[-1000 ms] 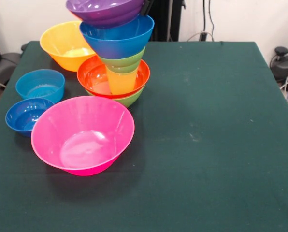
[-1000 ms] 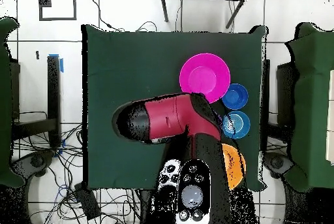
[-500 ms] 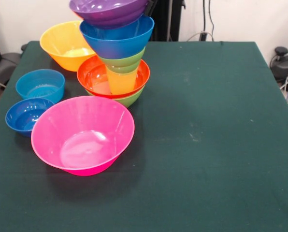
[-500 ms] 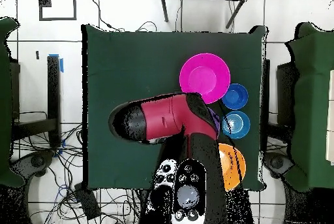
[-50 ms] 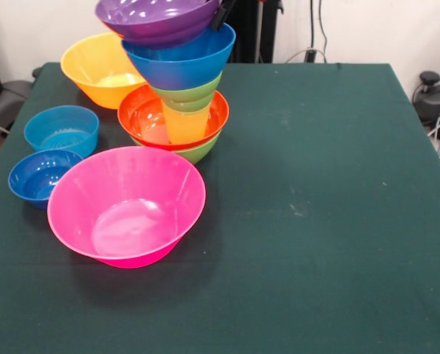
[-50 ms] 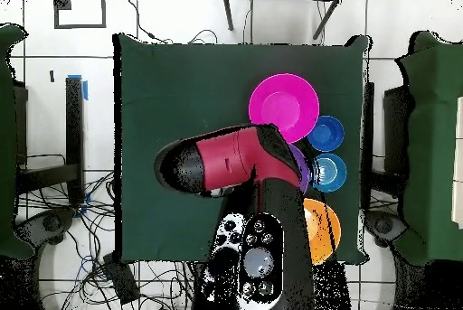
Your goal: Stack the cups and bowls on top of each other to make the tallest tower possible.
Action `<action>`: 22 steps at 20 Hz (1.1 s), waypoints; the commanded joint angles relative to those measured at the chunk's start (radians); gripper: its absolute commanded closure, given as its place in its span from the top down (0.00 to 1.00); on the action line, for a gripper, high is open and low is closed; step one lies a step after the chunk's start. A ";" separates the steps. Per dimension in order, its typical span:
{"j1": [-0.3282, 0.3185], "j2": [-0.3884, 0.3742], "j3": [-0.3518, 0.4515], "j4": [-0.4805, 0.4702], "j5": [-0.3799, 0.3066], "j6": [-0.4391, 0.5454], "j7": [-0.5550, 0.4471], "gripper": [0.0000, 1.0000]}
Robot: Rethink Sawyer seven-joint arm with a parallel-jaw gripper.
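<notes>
**Purple bowl at the top of the tower**

We see the tower (image 5: 177,103) standing near the far left part of the table: a green bowl (image 5: 198,151) at the bottom, a red-orange bowl (image 5: 142,114) in it, then the yellow cup (image 5: 185,124) upright, a small green bowl (image 5: 188,96) sitting on the cup, and a blue bowl (image 5: 179,63) on that. The cup gives height because it is narrow and tall — the bowls above it rest on its rim and do not sink deep.

On the very top is a purple bowl (image 5: 159,16), tilted a little and shifted to the left of the blue one. At its right rim a dark part of the gripper (image 5: 221,13) touches it, so we judge the gripper is holding the bowl by the rim; how wide it stands we cannot tell. The placing looks not finished.

Beside the tower, still unstacked, lie a pink bowl (image 5: 128,203), an orange bowl (image 5: 102,68), and two more blue ones, light (image 5: 61,129) and dark (image 5: 39,175).

The table (image 5: 316,206) has a dark green cloth — flat, with faint pale marks. From above, the red arm (image 6: 231,157) hides the tower; around the table is a tiled floor with many cables (image 6: 163,275).
</notes>
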 commanded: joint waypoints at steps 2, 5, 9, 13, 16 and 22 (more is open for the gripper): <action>0.009 0.061 0.088 -0.054 -0.085 -0.036 -0.144 0.00; 0.005 0.055 0.094 -0.043 -0.072 -0.043 -0.142 0.00; 0.007 0.055 0.096 -0.039 -0.065 -0.043 -0.134 0.00; 0.013 0.051 0.096 -0.033 -0.061 -0.034 -0.129 0.00; 0.014 0.048 0.098 -0.029 -0.057 -0.030 -0.128 0.00; 0.011 0.049 0.101 -0.032 -0.060 -0.034 -0.133 0.00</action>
